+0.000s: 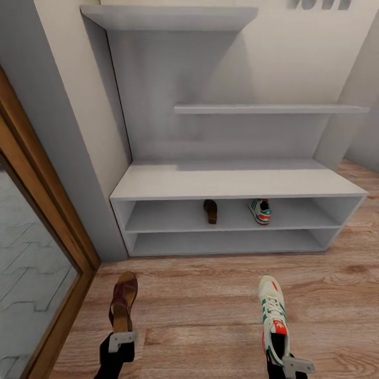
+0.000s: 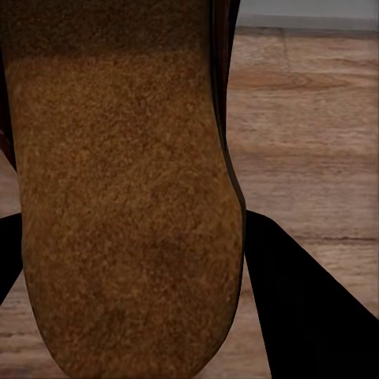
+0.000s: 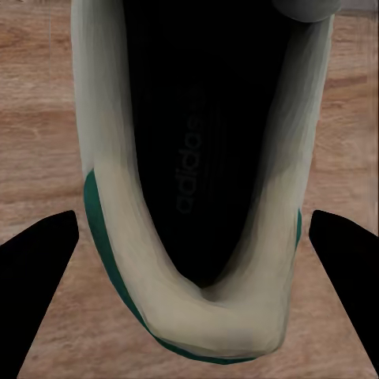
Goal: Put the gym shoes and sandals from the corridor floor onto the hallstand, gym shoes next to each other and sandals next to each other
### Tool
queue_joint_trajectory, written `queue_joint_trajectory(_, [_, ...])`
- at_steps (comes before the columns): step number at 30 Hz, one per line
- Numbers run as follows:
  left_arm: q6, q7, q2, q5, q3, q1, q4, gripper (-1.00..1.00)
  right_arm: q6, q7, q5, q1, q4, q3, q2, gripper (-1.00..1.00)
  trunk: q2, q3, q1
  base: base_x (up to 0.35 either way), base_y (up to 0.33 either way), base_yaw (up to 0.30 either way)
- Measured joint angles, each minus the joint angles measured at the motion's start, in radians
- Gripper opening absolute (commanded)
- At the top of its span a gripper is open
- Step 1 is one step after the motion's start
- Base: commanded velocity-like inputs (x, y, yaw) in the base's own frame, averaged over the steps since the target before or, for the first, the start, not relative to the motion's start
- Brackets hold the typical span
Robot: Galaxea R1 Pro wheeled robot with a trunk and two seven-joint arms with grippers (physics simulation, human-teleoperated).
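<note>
The rack [image 1: 231, 184] is carrying a sandal [image 1: 210, 211] and, at its 3 o'clock, a shoe [image 1: 260, 211] on its upper shelf.

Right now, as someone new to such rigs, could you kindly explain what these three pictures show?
They are simulator renders from a two-armed wheeled robot. The large picture looks down from its head at a grey hallstand; one sandal and one gym shoe already sit on its upper open shelf. The two other pictures come from cameras near each gripper. The left gripper holds the second sandal by its heel, seen from above. The right gripper holds the second gym shoe, above the wooden floor.
</note>
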Motion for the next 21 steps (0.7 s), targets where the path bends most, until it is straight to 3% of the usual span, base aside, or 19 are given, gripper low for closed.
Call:
queue_joint_trajectory(3, [0.021, 0.000, 0.000, 0.000, 0.001, -0.008, -0.004, -1.00, 0.000, 0.000, -0.006, 0.000, -0.003, -0.020, -0.023, -1.00, 0.000, 0.000, 0.000, 0.000, 0.000, 0.000])
queue_joint_trajectory(7, [0.148, 0.000, 0.003, -0.001, 0.001, -0.068, -0.004, -1.00, 0.002, -0.005, -0.017, 0.000, -0.005, -0.096, -0.046, -1.00, 0.000, 0.000, 0.000, 0.000, 0.000, 0.000])
queue_joint_trajectory(12, [0.194, 0.003, 0.002, -0.002, 0.002, -0.092, -0.023, -1.00, 0.006, -0.004, -0.013, 0.000, -0.003, -0.143, -0.069, -1.00, 0.000, 0.000, 0.000, -0.133, 0.000, 0.000])
queue_joint_trajectory(14, [0.201, 0.003, 0.003, -0.002, 0.003, -0.096, -0.025, -1.00, 0.005, -0.005, -0.016, 0.000, -0.005, -0.173, -0.089, -1.00, 0.000, 0.000, 0.001, -0.320, 0.000, 0.000])
queue_joint_trajectory(18, [0.209, 0.002, -0.001, -0.002, 0.002, -0.101, -0.025, -1.00, 0.031, -0.005, -0.017, 0.000, -0.007, -0.281, -0.140, -1.00, 0.000, 0.000, 0.001, -0.332, 0.000, 0.000])
queue_joint_trajectory(20, [0.213, 0.002, -0.002, -0.002, 0.001, -0.102, -0.026, -1.00, 0.090, -0.005, -0.022, 0.000, -0.010, -0.361, -0.177, -1.00, 0.000, 0.000, 0.001, -0.336, 0.000, 0.000])
queue_joint_trajectory(21, [0.217, 0.002, -0.003, -0.002, 0.001, -0.103, -0.028, -1.00, 0.171, -0.002, -0.023, 0.000, -0.023, -0.438, -0.214, -1.00, 0.000, 0.000, 0.001, -0.314, 0.000, 0.000])
